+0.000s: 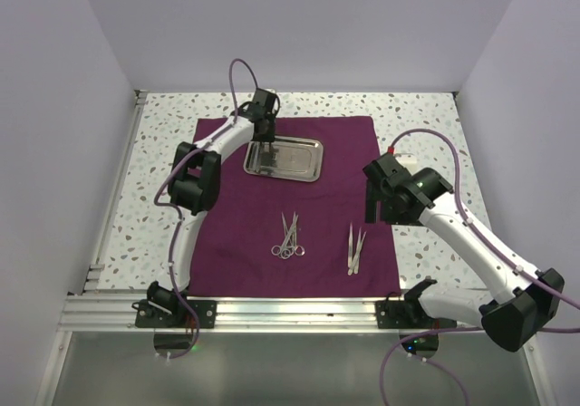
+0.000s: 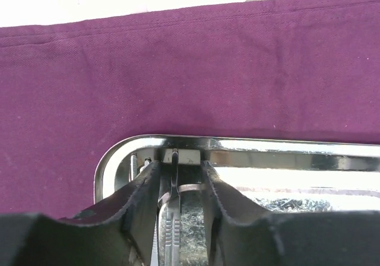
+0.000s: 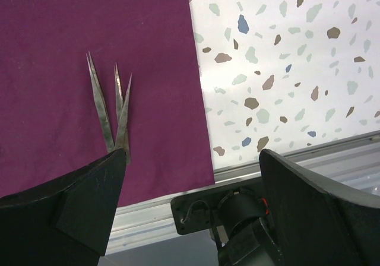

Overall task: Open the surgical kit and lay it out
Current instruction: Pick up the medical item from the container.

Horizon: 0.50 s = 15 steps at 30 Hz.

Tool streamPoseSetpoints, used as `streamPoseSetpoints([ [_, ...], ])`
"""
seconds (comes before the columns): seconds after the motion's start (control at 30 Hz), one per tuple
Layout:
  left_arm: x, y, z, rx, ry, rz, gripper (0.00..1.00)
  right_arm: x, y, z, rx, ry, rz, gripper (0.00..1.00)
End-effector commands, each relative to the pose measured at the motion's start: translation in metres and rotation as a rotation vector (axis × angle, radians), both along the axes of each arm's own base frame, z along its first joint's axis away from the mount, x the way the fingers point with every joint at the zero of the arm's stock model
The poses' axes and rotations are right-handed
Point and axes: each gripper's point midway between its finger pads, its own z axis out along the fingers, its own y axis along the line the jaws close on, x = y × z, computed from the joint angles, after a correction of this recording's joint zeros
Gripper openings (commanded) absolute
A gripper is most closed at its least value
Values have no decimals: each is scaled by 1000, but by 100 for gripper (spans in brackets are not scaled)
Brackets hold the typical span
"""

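The dark purple cloth [image 1: 236, 234] lies spread flat on the table. At its far side sits the shiny steel tray [image 1: 308, 143]. My left gripper [image 1: 264, 139] reaches down into the tray's left end. In the left wrist view its fingers [image 2: 136, 200] stand partly open on either side of a slim ribbed steel instrument [image 2: 172, 224] lying in the tray [image 2: 267, 144]. The instrument is close to the left finger, with a gap to the right one. Ring-handled scissors [image 1: 289, 240] and tweezers [image 1: 355, 247] lie on the cloth's near half. My right gripper [image 1: 379, 208] hangs wide open and empty above the cloth's right edge, beside the tweezers [image 3: 113, 105].
Speckled tabletop [image 3: 285, 70] shows to the right of the cloth [image 3: 59, 40]. An aluminium rail [image 1: 290, 311] runs along the near edge with the arm bases bolted to it. White walls close in the left, right and far sides.
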Motion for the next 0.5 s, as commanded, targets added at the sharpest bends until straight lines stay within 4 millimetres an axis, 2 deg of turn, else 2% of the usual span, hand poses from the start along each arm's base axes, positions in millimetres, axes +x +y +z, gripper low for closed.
streamPoseSetpoints([
  [0.0,1,3,0,-20,8,-2,35,9,3,5,8,-39,-11,98],
  [0.33,-10,10,-44,-24,118,8,11,12,7,1,9,-20,-2,98],
  [0.37,-9,8,-44,-37,120,3,9,11,8,0,8,-16,0,98],
  [0.4,-8,10,-46,-43,125,7,2,12,8,0,11,-18,1,98],
  [0.47,-4,7,-42,-66,122,0,0,11,9,-1,14,-12,2,98],
])
